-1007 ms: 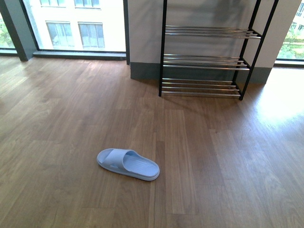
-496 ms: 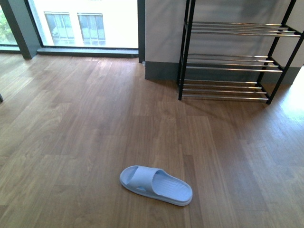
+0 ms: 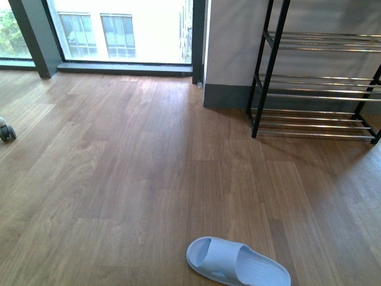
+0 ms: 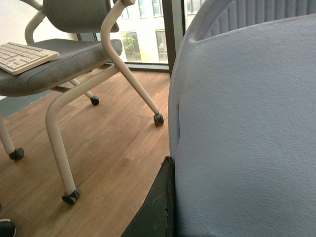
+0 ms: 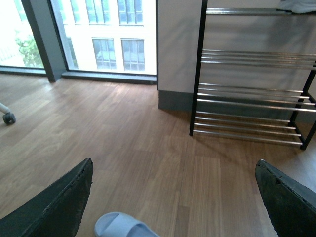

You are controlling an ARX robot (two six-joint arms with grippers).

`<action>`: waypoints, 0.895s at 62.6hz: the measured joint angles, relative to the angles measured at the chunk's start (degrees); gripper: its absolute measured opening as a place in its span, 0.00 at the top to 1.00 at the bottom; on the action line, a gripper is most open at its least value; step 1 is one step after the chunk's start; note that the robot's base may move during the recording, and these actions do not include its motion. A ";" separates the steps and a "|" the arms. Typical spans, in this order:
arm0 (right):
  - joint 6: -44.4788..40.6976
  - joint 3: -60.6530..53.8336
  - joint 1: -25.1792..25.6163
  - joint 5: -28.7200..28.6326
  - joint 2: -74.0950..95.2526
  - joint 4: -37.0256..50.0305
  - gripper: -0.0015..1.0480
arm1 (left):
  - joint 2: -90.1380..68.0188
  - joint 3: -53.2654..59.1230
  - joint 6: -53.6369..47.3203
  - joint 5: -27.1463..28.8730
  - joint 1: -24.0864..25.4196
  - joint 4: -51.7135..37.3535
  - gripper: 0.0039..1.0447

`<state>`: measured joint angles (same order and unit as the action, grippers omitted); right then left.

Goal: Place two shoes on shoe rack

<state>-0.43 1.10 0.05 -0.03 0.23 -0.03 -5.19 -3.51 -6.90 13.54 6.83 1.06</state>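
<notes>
1 slide (image 4: 247,123) clamped in left claw (image 4: 170,212), floor slide (image 5: 123,228) below open right claw (image 5: 174,202)

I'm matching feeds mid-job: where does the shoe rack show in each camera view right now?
Front view: shoe rack at the right edge, against the grey wall, partly cut off.
Right wrist view: shoe rack against the same wall, across the floor beyond the blue slipper.
Left wrist view: not in it; a chair and a close blue surface fill it.
Shared landmark: the window, seen in all three.
</notes>
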 joint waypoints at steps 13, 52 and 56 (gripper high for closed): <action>0.00 0.00 0.00 0.04 0.02 0.00 0.09 | 0.02 0.02 -0.02 -0.04 0.00 0.00 0.98; -6.45 5.18 0.44 11.28 52.33 36.50 0.09 | 0.02 0.02 -0.13 -0.09 0.04 0.00 0.98; -8.37 7.45 1.27 11.04 65.42 44.83 0.09 | 0.02 0.02 -0.13 -0.07 0.04 0.00 0.98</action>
<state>-8.80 8.56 1.32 11.00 65.65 44.80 -5.17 -3.49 -7.03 13.47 6.87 1.06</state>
